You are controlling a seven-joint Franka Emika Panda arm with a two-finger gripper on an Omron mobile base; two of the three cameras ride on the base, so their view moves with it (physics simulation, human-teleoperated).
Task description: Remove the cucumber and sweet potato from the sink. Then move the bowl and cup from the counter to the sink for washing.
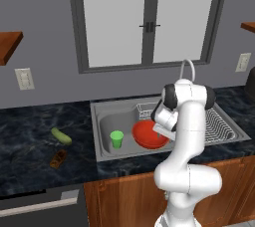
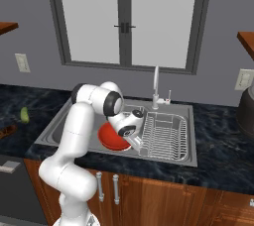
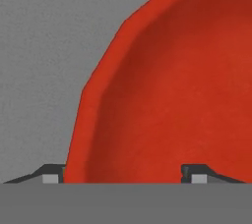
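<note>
The gripper point(image 3: 122, 176) hangs low over the near right part of the red bowl point(image 1: 149, 134), its jaws spread wide, one fingertip point(image 3: 51, 175) outside the rim and the other inside the hollow. Whether either tip touches the rim cannot be told; nothing is pinched.

The bowl sits inside the sink point(image 1: 107, 116), toward the middle of the basin, mouth up and nothing in it. Just left of it, apart from the rim, the green cup point(image 1: 117, 138) stands upright on the basin floor, mouth up. To the right of the bowl the wire dish rack point(image 2: 166, 133) fills the right part of the sink, and the curved faucet point(image 2: 156, 85) rises at the far edge.

On the dark counter point(image 1: 30, 136) left of the sink the cucumber point(image 1: 61, 136) lies flat, its long axis running from far left to near right. Nearer and just beside it the sweet potato point(image 1: 58, 158) lies flat too, its long axis angled from near left to far right.

The arm point(image 1: 187, 136) rises in front of the cabinet, bends at a high elbow over the sink's near edge and folds down, the wrist tipped into the basin.
</note>
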